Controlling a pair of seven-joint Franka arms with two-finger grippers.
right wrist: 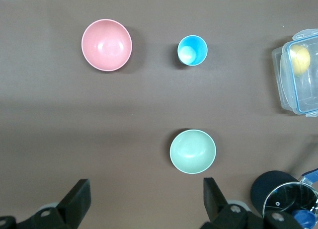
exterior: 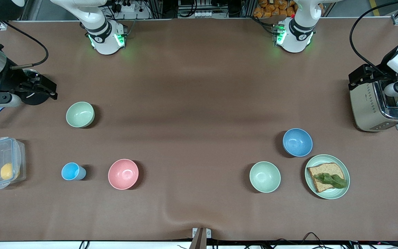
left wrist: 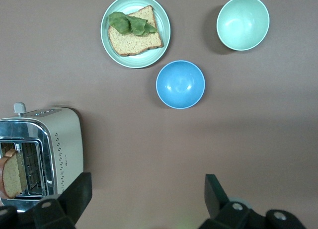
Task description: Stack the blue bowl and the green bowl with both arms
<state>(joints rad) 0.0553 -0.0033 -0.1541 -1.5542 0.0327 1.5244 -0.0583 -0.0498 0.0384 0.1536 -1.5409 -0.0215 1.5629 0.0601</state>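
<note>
The blue bowl (exterior: 297, 142) stands upright on the brown surface (exterior: 199, 103) toward the left arm's end. It is just beside a pale green plate (exterior: 327, 176), and it sits a little farther from the front camera than the plate. The plate carries a slice of brown bread (exterior: 324, 176) with a green leaf (exterior: 331, 179) on top. A paler, mint-coloured bowl (exterior: 265, 176) sits near the plate, about level with it.

The green bowl (exterior: 80, 114) stands upright toward the right arm's end, well apart from the blue bowl. Both bowls are empty and nothing touches them. Nearer the front camera than the green bowl are a small light-blue cup (exterior: 71, 171) and a pink bowl (exterior: 123, 174), side by side but not touching. A clear plastic box (exterior: 2, 162) with something yellow inside lies at the edge of the surface, on the cup's outer side.

The left gripper (left wrist: 146, 199) hangs in the air over a silver toaster (exterior: 378, 103) at its end of the surface. Its fingers (left wrist: 74, 194) are spread wide apart and hold nothing. A slice of bread (left wrist: 10, 172) stands in one slot of the toaster.

The right gripper (right wrist: 144, 199) hangs over the edge of the surface at the other end, above a dark pot (right wrist: 283, 194) with a glass lid. Its fingers (right wrist: 77, 196) are likewise wide apart and hold nothing. In its wrist view the green bowl lies just ahead of the fingertips.
</note>
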